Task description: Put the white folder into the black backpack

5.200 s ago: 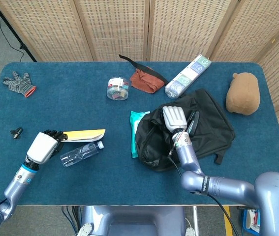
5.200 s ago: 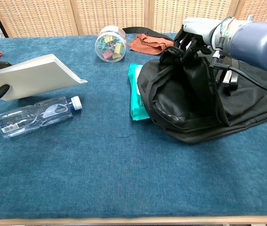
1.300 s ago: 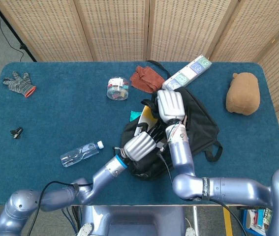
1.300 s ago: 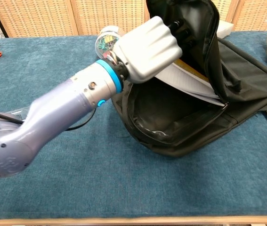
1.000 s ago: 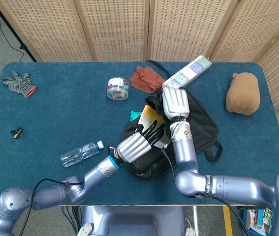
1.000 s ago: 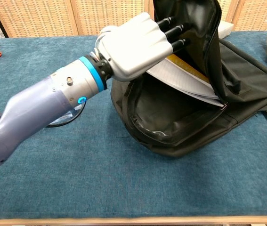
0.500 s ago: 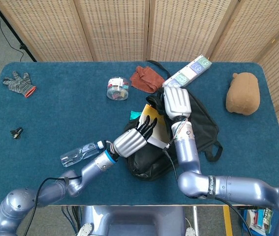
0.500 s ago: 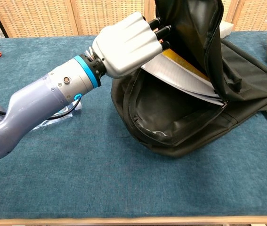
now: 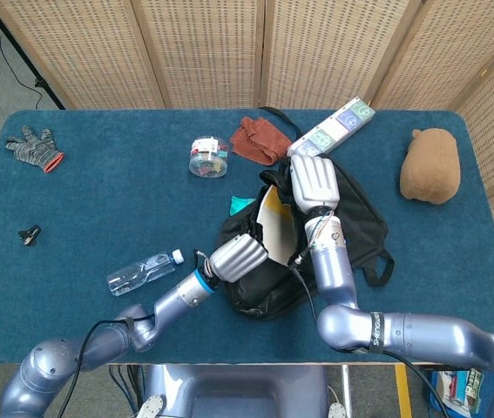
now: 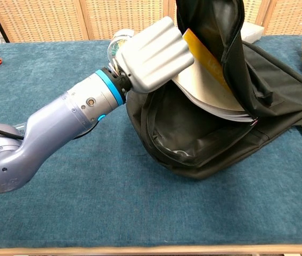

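The black backpack (image 9: 355, 222) lies right of the table's centre with its mouth held wide. My right hand (image 9: 314, 183) grips its top flap and lifts it; the chest view hides this hand behind the raised flap (image 10: 214, 21). The white folder (image 9: 274, 226) with a yellow spine (image 10: 204, 56) stands tilted in the opening, its far end inside the backpack (image 10: 270, 88). My left hand (image 9: 238, 257) is at the folder's (image 10: 209, 90) near edge with its fingers curled around that edge. In the chest view the left hand (image 10: 153, 56) shows its back, covering its fingers.
A clear water bottle (image 9: 142, 273) lies left of my left arm. A jar of clips (image 9: 208, 157), a brown cloth (image 9: 255, 139) and a white packet (image 9: 329, 129) sit behind the backpack. A teal pack (image 9: 240, 204) peeks out beside it. A brown plush (image 9: 430, 165) is far right, a glove (image 9: 31, 148) far left.
My left hand's fingers, stretched out over the folder half a second ago, have curled in at its near edge. The folder now stands steeper in the backpack's mouth. The right hand still holds the flap.
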Controlling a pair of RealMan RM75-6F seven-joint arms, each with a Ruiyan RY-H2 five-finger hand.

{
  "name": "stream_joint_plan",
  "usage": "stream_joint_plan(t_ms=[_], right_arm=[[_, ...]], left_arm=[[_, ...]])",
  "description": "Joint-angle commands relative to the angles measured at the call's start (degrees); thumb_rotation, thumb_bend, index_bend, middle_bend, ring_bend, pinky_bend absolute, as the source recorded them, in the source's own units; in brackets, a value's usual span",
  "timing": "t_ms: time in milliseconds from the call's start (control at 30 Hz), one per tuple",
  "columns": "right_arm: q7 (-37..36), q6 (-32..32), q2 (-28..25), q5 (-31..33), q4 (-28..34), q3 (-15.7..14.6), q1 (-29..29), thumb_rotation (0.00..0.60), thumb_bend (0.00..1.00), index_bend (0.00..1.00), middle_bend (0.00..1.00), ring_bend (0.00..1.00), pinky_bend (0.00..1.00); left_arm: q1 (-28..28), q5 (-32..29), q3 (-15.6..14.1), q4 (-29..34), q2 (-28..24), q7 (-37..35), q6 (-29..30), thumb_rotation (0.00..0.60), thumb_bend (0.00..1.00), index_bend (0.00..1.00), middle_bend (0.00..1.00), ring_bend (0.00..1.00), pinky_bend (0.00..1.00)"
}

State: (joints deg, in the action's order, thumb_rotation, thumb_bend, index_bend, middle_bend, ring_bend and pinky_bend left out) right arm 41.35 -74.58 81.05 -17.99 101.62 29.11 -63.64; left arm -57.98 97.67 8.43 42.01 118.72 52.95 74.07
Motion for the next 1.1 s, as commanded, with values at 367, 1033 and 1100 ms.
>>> stream_joint_plan(t_ms=[367,1033,1100], right_arm=[[0.0,0.0,0.3,0.1,0.6,-0.6,-0.2,0.6,0.75,0.64,0.67,0.74,0.89],[2.5,-3.0,1.5,0.9,4.4,0.9,-3.2,0.6,0.75,0.64,0.67,0.74,0.89],[2.6,-3.3,1.3,1.1,4.7,0.9,-3.1,0.6,0.75,0.64,0.67,0.74,0.89]], left_arm=[[2.3,-8.8,5.7,8.8,4.2,18.5,-3.4,0.6,0.65,0.89,0.76,0.7,0.77],[-2.3,-12.5,9.1,2.9,8.2,9.4,-8.5,0.6,0.63,0.86,0.73,0.66,0.77],[-2.7,-12.2,8.9,2.1,8.4,7.8,-8.2,0.6,0.63,0.81,0.68,0.61,0.77]])
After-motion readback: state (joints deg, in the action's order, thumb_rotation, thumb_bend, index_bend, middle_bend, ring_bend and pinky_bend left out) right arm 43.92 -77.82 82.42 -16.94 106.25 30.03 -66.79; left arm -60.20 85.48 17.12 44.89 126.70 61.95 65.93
